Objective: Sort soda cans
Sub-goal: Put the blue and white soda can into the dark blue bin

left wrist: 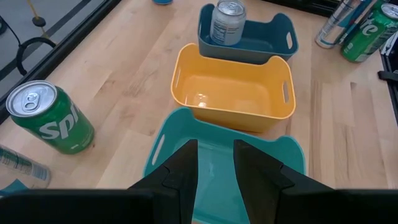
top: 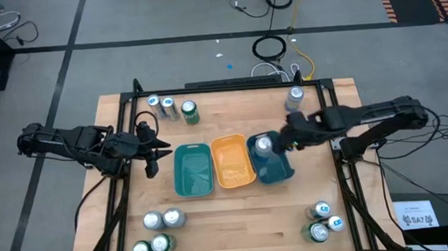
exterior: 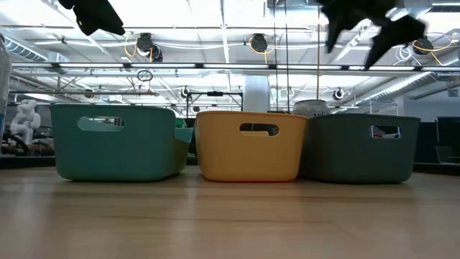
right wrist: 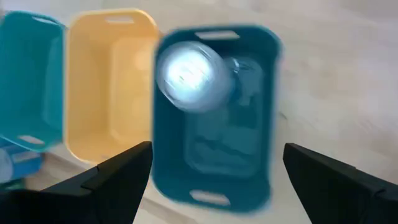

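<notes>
On the table (top: 238, 211), the blue tray (top: 278, 169) holds one silver can (top: 263, 146) under the spread-wide right gripper (top: 284, 141).

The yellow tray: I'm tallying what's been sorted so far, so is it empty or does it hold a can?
Empty. The left wrist view shows the yellow tray with a bare floor, and the high view agrees.

cans, far edge: two silver-white (top: 159, 105), one green (top: 190, 113), upright | far right: one silver (top: 294, 98) | in blue tray: one silver-topped can (top: 263, 146), upright, far end | near left: four (top: 158, 231), clustered | near right: three (top: 324, 220), two blue-marked, one green
</notes>
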Tool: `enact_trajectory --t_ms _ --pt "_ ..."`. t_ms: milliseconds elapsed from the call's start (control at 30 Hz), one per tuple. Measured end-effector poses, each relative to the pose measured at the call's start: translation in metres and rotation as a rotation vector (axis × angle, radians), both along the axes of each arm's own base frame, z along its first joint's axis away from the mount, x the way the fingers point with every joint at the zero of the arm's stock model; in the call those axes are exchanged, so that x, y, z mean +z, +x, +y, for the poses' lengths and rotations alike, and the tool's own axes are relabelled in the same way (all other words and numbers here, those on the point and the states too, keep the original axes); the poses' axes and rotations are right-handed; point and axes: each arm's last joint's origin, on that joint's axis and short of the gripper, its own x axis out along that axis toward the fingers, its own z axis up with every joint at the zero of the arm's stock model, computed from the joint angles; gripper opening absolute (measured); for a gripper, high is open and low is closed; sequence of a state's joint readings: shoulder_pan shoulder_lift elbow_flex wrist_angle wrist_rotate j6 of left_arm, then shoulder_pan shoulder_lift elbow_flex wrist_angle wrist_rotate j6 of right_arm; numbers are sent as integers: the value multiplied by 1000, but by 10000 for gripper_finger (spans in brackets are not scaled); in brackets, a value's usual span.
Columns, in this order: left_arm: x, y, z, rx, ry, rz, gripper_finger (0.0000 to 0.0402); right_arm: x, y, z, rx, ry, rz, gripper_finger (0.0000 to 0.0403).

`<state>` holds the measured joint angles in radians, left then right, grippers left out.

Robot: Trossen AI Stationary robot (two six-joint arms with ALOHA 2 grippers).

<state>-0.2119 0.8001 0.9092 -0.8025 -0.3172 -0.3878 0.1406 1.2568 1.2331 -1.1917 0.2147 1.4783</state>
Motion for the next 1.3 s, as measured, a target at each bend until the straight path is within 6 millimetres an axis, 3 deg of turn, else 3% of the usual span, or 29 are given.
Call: enact_trajectory --t_ms 200,433,700,933,1100,1300 --pt "0 0 0 0 0 0 112 5 -33 18 -129 -42 73 352" --pt "1 1 0 2 -1 -19 112 9 -47 -3 -241 -172 127 352" --pt "2 1 0 13 8 -22 112 12 -40 -60 -264 -195 128 352" --pt "2 1 2 46 35 -27 112 12 -46 -121 -278 -182 114 352" --pt "2 1 2 47 37 -27 112 -3 -52 -163 -312 -144 216 352" --pt "2 1 2 48 37 -27 112 -32 -42 -212 -286 -75 231 352"
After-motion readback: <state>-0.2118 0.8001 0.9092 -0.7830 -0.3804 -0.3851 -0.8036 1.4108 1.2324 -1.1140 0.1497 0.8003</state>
